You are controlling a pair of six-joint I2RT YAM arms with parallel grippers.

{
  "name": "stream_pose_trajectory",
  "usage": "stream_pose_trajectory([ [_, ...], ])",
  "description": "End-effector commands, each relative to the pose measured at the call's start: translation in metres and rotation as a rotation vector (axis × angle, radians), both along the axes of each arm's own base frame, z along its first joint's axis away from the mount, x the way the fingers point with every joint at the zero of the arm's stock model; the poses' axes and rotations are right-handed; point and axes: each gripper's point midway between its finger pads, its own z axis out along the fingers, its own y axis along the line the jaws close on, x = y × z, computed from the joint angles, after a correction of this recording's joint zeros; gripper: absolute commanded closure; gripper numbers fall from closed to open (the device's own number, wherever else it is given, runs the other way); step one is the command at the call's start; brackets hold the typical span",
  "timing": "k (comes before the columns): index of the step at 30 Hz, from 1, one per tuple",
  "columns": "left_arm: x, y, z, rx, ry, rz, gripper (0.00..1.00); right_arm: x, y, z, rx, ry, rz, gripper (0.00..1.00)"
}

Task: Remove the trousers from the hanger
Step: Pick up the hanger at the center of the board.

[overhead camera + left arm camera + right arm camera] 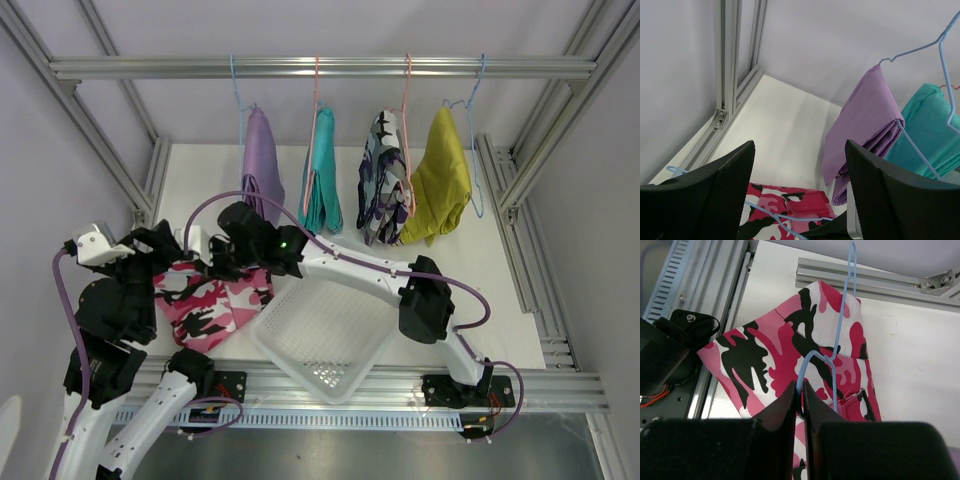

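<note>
My right pincer (801, 396) pinches the wire of the blue hanger (842, 320) lying on the pink-black-white camouflage trousers (760, 352), which sit flat and creased on the white table (480, 270), near-left, just left of the white basket (325, 340); my left pincer (799, 186) is spread, with bare table beyond it.

Pink-black-white camouflage trousers (210, 300) lay spread flat on the desk (480, 270) at 8 o'clock. A blue wire hanger (842, 320) lay across them, its wire pinched between the right fingers (785, 410). Four other pairs hung folded in a row across 12 o'clock, left to right: plain lilac trousers (261, 165), plain teal trousers (322, 180), purple-grey-white camouflage trousers (383, 180), mustard yellow trousers (440, 185).
</note>
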Motion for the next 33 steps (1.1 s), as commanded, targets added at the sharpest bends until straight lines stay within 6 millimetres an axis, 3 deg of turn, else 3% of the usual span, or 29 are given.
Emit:
stream_pose_trajectory([
  [1, 0.002, -0.001, 0.002, -0.015, -0.014, 0.000, 0.22, -0.007, -0.010, 0.054, 0.049, -0.014, 0.013, 1.00],
  [9, 0.000, 0.002, 0.002, -0.023, -0.023, 0.015, 0.22, 0.012, -0.029, 0.127, 0.114, -0.098, -0.072, 1.00],
  [10, 0.000, 0.002, 0.001, -0.021, -0.020, 0.016, 0.22, 0.013, -0.030, 0.146, 0.150, -0.113, -0.076, 1.00],
  [16, 0.002, 0.002, -0.001, -0.019, -0.012, 0.019, 0.22, 0.029, -0.046, 0.192, 0.232, -0.162, -0.165, 1.00],
  [24, 0.001, 0.003, -0.002, -0.020, -0.013, 0.025, 0.21, 0.054, -0.053, 0.220, 0.316, -0.180, -0.291, 1.00],
  [33, 0.001, 0.002, 0.000, -0.017, -0.019, 0.021, 0.21, 0.039, -0.069, 0.246, 0.340, -0.211, -0.213, 1.00],
])
